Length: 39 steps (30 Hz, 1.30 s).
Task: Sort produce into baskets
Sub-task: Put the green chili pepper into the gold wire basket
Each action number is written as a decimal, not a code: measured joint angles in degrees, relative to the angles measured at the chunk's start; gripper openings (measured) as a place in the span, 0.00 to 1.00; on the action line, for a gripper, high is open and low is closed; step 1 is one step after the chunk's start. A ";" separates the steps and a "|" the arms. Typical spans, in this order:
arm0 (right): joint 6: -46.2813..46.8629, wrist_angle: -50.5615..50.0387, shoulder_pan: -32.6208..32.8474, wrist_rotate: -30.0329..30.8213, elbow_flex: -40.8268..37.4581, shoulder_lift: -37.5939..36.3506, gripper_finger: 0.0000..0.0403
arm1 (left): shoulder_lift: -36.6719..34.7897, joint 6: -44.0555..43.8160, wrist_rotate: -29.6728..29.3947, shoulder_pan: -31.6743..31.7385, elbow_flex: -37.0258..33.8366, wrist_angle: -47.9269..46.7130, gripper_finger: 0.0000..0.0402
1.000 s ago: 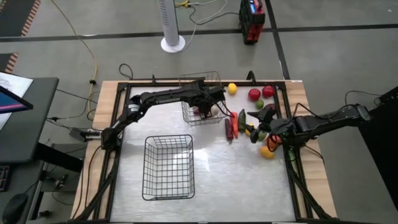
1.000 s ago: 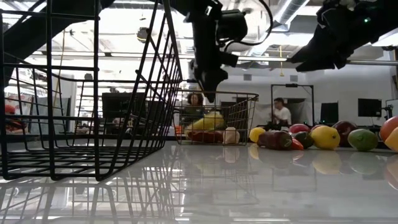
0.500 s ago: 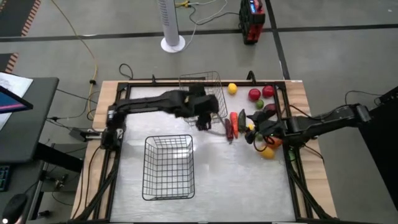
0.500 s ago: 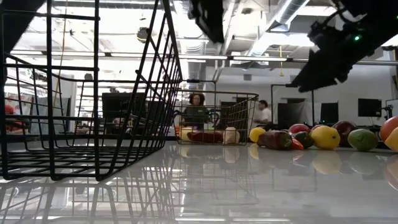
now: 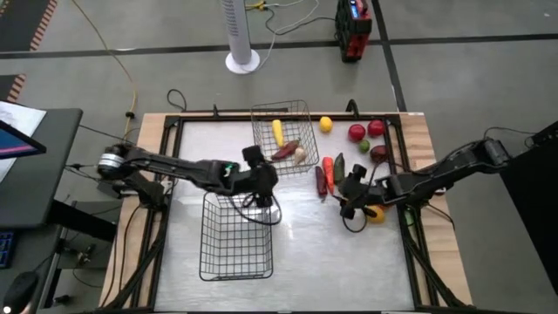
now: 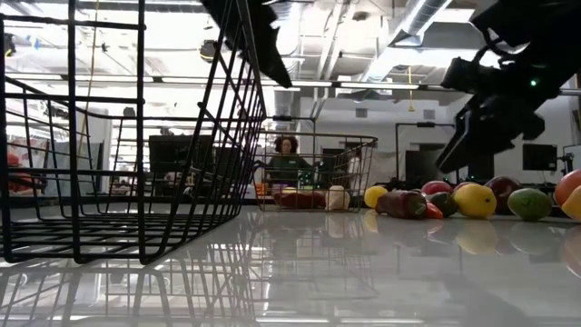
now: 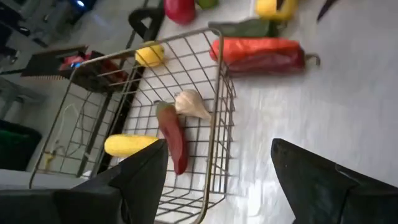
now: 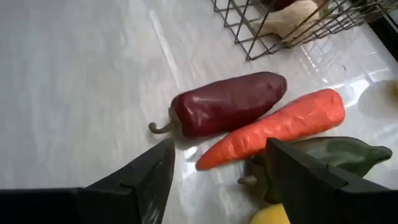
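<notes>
Since the earlier frames the left arm has drawn back from the far basket [image 5: 282, 138] and its left end effector [image 5: 260, 174] now hangs over the far edge of the near basket [image 5: 236, 234]; the right end effector [image 5: 351, 194] has shifted toward the desk's middle, to a spot just beside the loose vegetables. Left end effector: fingers [image 7: 323, 180] spread, empty, as the left wrist view shows. Right end effector: fingers [image 8: 308, 174] spread, empty, with a dark red pepper [image 8: 229, 102], a carrot [image 8: 273, 128] and a green pepper [image 8: 326, 158] just ahead of them on the desk [image 5: 331, 253].

Far basket, upright near the desk's far edge: holds a long yellow piece [image 5: 277, 132], a red chili [image 5: 285, 150] and a garlic bulb [image 5: 299, 155]. Near basket: appears empty.

Loose produce, right half of the desk: in the high view the dark red pepper [image 5: 320, 180], carrot [image 5: 328, 167] and green pepper [image 5: 339, 164] lie side by side, close together. Farther back lie a lemon [image 5: 325, 124] and two red apples [image 5: 366, 131]. An orange [image 5: 376, 213] sits beside the right arm.

Low view: a person [image 6: 288, 159] shows in the room beyond the far basket.
</notes>
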 joint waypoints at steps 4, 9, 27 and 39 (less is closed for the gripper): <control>-0.04 -0.63 0.76 2.43 0.00 3.97 0.65 | -7.47 -0.67 -1.53 -1.18 -5.30 4.71 0.68; 1.09 -0.69 0.99 4.41 0.02 7.97 0.59 | -15.69 -0.69 -2.63 -2.79 -8.54 8.51 0.68; 3.12 -2.72 0.03 9.83 2.00 14.73 0.19 | -22.50 -0.16 -3.96 -3.59 -18.47 16.60 0.68; 2.38 -9.57 0.07 7.91 6.96 14.77 0.05 | -22.50 -0.95 -3.62 -3.77 -17.35 14.51 0.68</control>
